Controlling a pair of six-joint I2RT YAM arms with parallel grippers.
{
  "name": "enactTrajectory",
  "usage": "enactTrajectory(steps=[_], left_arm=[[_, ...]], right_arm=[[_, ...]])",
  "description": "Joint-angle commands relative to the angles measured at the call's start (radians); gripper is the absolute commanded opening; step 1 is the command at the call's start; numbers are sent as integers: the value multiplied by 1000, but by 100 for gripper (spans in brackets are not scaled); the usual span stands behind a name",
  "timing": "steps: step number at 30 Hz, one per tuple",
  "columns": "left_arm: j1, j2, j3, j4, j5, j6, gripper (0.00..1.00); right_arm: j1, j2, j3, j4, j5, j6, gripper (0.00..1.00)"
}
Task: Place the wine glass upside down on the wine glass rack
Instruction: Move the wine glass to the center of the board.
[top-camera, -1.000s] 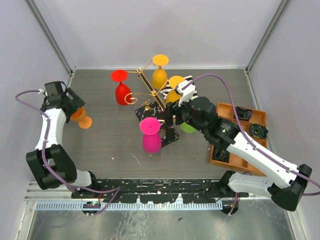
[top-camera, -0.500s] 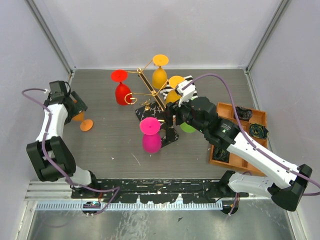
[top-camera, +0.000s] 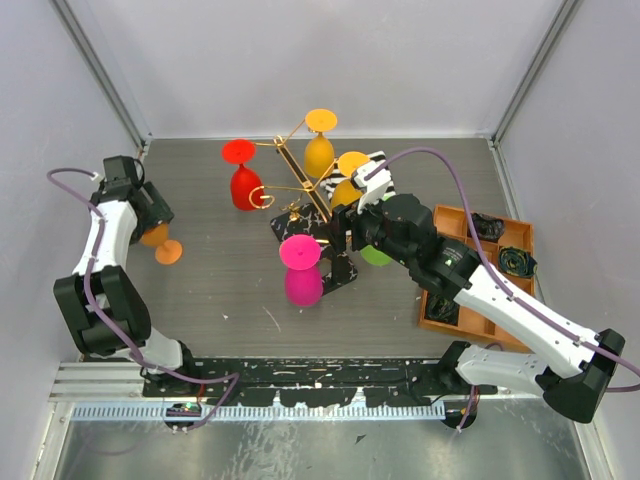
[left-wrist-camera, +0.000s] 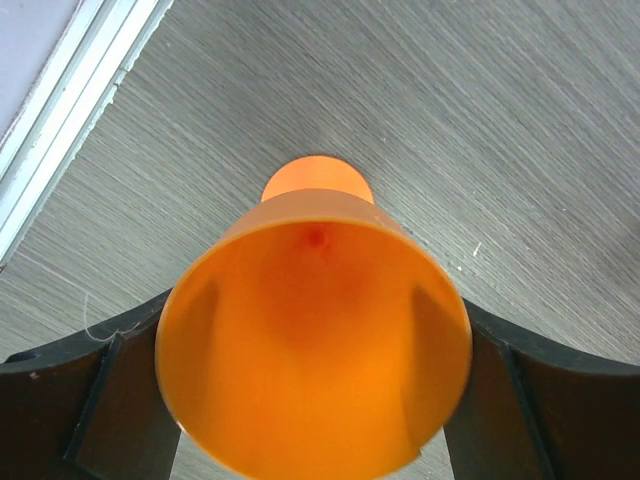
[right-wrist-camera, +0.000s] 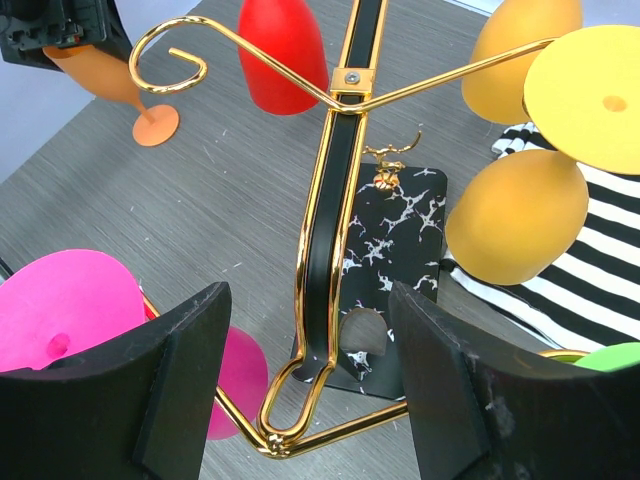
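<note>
- Left gripper (left-wrist-camera: 315, 390): jaws spread wide, flanking the bowl of the orange wine glass (left-wrist-camera: 312, 300); whether they actually grip it cannot be told.
- The glass is a smooth, matte cone with its mouth up and its long axis near upright. Its foot is down at the grey wood-grain table (left-wrist-camera: 500, 120).
- Right gripper (right-wrist-camera: 305, 390): parted and empty, facing the gold-wire wine glass rack (right-wrist-camera: 335, 200), well apart from the glass.

On my top feed, the grey wood-grain table (top-camera: 220, 290) carries a wooden tray (top-camera: 452, 211) at its right side, with small black parts (top-camera: 516, 262) lying in it. A black-and-white striped cloth (top-camera: 376, 163) lies toward the back, partly hidden. I see a red glass (top-camera: 245, 186), a pink glass (top-camera: 303, 283) and two yellow glasses (top-camera: 319, 152), all foot-up, plus a sliver of a green glass (top-camera: 376, 257).
</note>
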Motion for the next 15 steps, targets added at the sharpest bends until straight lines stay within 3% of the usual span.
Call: enactTrajectory(steps=[1,15], left_arm=[[-10,-36,52,-12,-17,19,91],[-57,-102,17,-56,63,31,83]], right_arm=[[-5,-6,-26,-86,-8,29,70],[-3,-10,-38,-82,1,30,70]])
